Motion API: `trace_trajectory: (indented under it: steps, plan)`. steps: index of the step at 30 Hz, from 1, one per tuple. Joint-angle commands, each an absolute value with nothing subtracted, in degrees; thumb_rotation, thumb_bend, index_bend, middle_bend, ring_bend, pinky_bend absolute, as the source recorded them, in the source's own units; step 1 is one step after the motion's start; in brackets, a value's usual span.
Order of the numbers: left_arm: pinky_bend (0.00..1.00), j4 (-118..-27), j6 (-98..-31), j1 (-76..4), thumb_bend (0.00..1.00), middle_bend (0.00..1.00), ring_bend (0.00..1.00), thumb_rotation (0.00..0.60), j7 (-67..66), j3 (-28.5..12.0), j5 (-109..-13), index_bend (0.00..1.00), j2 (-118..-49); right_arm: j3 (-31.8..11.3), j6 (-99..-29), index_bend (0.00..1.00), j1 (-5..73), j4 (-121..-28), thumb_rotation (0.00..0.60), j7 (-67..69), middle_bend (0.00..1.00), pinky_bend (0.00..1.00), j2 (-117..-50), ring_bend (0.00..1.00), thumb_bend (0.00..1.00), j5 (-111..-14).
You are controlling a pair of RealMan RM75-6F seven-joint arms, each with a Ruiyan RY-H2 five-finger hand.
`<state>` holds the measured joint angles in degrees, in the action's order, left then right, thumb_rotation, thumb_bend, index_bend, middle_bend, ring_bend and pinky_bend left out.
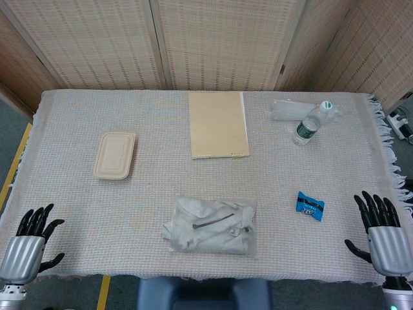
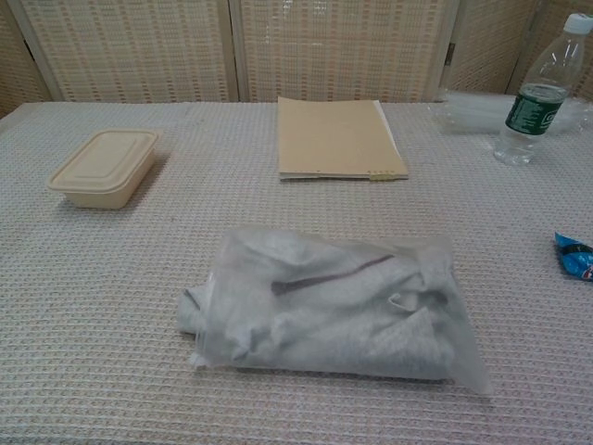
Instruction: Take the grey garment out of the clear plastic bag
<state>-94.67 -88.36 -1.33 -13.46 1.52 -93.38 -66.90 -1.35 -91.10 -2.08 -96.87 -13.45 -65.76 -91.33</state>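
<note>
garment (image 1: 210, 226) grey | folder (image 1: 218, 124) tan | packet (image 1: 310, 205) blue | box (image 1: 115, 154) beige

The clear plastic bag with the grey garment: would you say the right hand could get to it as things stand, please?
Probably yes. The right hand is open at the table's near right edge, and only bare tablecloth lies between it and the clear plastic bag. The blue packet sits farther back, off that path.

Left hand (image 1: 27, 248): silver-grey ribbed metal back, slim glossy black fingers.
Right hand (image 1: 384, 236): same silver-grey back, black fingers and thumb, pale wrist cuff below.
</note>
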Motion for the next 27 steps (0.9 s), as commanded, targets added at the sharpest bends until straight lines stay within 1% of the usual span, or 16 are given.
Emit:
trace_trajectory:
  steps: [1,4,8,11,16,19,20,27]
  plan:
    - [0.00,-93.61,-89.45,-1.62,0.14,0.07,0.00,0.600,-11.96,1.54,-95.27,0.31,-67.10,-0.17,-90.69,0.00,-1.45,-95.96,0.600,-13.11,0.02,0.00,-66.50,0.00,0.09,-94.24]
    - [0.00,-92.79,-90.44,-1.49,0.14,0.07,0.00,0.600,-10.66,1.45,-95.86,0.31,-67.50,1.28,-89.50,0.00,-0.27,-94.56,0.600,-11.80,0.01,0.00,-67.40,0.00,0.09,-97.84]
    - [0.00,-92.57,-89.98,-1.70,0.14,0.07,0.00,0.600,-10.64,1.19,-95.20,0.31,-67.87,3.79,-86.30,0.00,1.89,-94.47,0.600,-13.85,0.00,0.00,-68.16,0.00,0.09,-103.40]
    - [0.00,-92.80,-89.10,-1.86,0.14,0.07,0.00,0.600,-11.60,1.24,-94.55,0.31,-68.10,5.23,-83.87,0.00,3.51,-94.28,0.600,-16.31,0.00,0.00,-70.61,0.00,0.08,-107.46]
    - [0.00,-92.90,-89.20,-1.86,0.14,0.07,0.00,0.600,-11.61,1.36,-94.66,0.31,-68.00,6.51,-81.36,0.00,4.85,-92.20,0.600,-20.44,0.00,0.00,-77.23,0.00,0.08,-111.68]
    - [0.00,-92.97,-89.21,-1.88,0.14,0.07,0.00,0.600,-11.19,1.31,-94.55,0.31,-67.81,6.82,-80.75,0.00,5.10,-91.10,0.600,-21.06,0.00,0.00,-79.61,0.00,0.08,-112.41]
    - [0.00,-93.04,-89.11,-1.93,0.14,0.07,0.00,0.600,-10.79,1.29,-94.41,0.31,-67.66,7.08,-79.81,0.00,5.33,-90.19,0.600,-21.78,0.00,0.00,-81.87,0.00,0.08,-112.73]
    - [0.00,-93.55,-88.60,-1.87,0.14,0.07,0.00,0.600,-10.36,1.88,-94.34,0.31,-67.08,5.77,-77.29,0.00,6.07,-85.05,0.600,-26.07,0.00,0.00,-91.12,0.00,0.08,-111.79]
